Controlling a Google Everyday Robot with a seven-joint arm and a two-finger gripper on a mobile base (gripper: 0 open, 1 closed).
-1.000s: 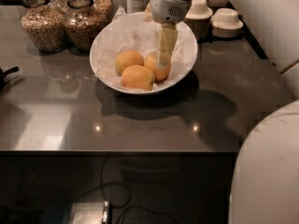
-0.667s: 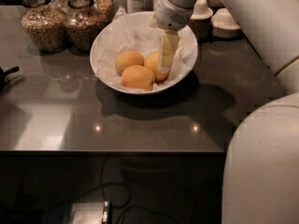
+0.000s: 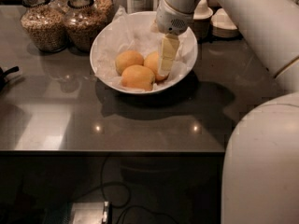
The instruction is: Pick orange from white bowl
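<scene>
The white bowl [image 3: 100, 45], lined with crumpled white paper, stands on the dark table and holds three oranges. One orange [image 3: 128, 59] lies at the back left, one [image 3: 138, 77] at the front, and one [image 3: 151, 62] at the right. My gripper [image 3: 164, 68] reaches down into the bowl from above, right at the right-hand orange, and covers that orange's right side. The other two oranges lie free to its left.
Two glass jars of grain [image 3: 45, 25] [image 3: 85, 23] stand just left of the bowl. Small stacked cream bowls [image 3: 223, 24] sit behind it on the right. A dark object [image 3: 5, 75] is at the left edge. The table's front edge [image 3: 112, 150] runs across. My arm's white body fills the right side.
The gripper has moved lower into the bowl at the right-hand orange. The arm's upper part has moved slightly. The oranges and bowl have not moved.
</scene>
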